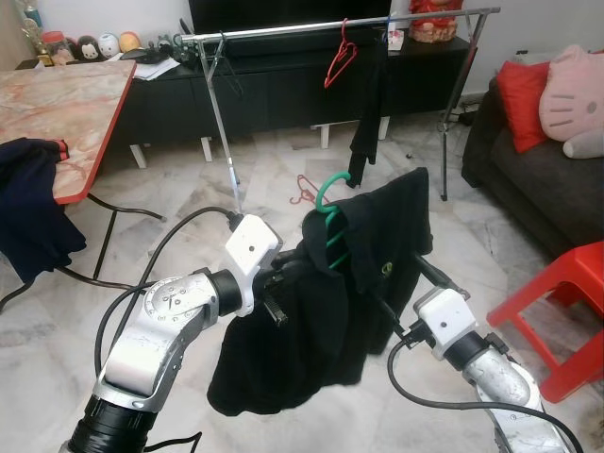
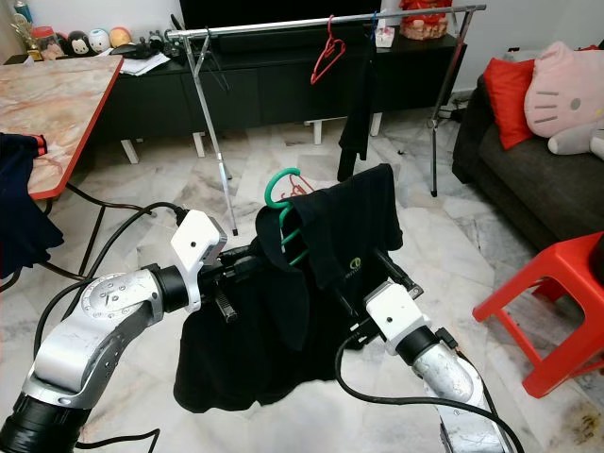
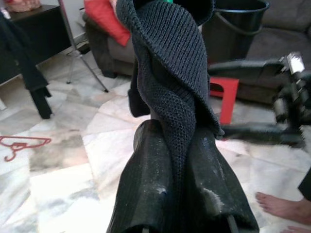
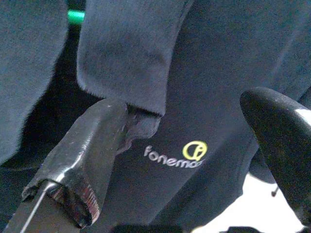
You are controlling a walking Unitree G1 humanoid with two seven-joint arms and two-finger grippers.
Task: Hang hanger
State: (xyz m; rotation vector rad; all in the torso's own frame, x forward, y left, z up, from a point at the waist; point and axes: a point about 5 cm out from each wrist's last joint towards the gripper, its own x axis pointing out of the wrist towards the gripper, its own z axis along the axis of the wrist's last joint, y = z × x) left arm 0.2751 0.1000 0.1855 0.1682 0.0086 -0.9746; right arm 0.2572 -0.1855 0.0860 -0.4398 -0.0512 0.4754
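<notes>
A black polo shirt [image 1: 377, 245] on a green hanger [image 1: 330, 193] hangs in front of me at chest height. My left gripper [image 3: 177, 141] is shut on a fold of the shirt's knit fabric near the collar. My right gripper [image 4: 194, 121] is open, one finger [image 4: 92, 155] under a hem and the other [image 4: 279, 131] apart from it, beside the yellow logo [image 4: 194, 150]. A silver clothes rail [image 1: 283, 30] stands farther off across the room, carrying a red hanger [image 1: 340, 58] and a dark garment [image 1: 371, 104].
A red stool [image 1: 566, 302] stands near right, with a dark sofa [image 1: 528, 179] and cushions behind it. The marble table [image 1: 57, 104] at left has dark clothes draped off its edge. A red hanger [image 1: 304, 189] lies on the floor. A person's bare foot [image 3: 282, 206] is nearby.
</notes>
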